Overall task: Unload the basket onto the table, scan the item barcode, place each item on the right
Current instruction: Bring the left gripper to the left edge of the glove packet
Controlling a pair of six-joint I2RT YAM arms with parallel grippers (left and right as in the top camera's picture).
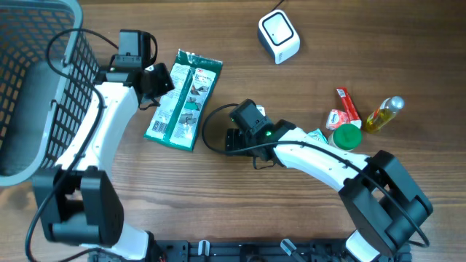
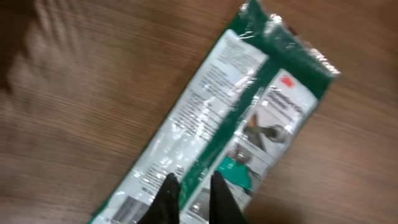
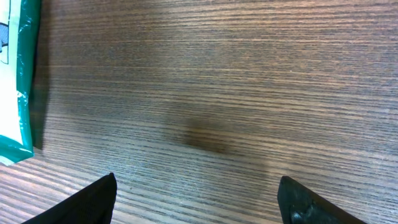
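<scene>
1. Left gripper: fingers pressed together, empty above the green packet.
2. Right gripper: spread and empty above the table, just beside the packet.
3. Step in hand: pickup. Next, lift the packet and turn its barcode toward the white scanner, well apart.

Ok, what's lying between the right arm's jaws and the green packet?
Nothing, only bare wooden table; the right wrist view shows it, with the packet at its left edge.
</scene>
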